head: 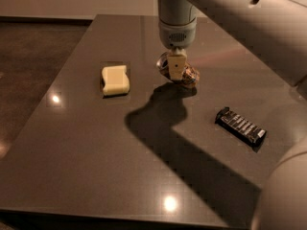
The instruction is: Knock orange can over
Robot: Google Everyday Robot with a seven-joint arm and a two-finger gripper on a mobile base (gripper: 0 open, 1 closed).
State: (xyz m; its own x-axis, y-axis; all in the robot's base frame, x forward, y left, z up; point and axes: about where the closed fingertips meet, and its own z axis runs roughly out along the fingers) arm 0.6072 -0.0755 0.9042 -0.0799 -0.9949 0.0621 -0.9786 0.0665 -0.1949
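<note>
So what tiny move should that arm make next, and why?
Probably keep opening the fingers to let the can drop. The gripper has the orange can between its fingers, toward the far side of the table, and the can looks tilted in the air, silver top pointing left. If so, the can has yet to fall onto the table, and opening wider would release it.
</note>
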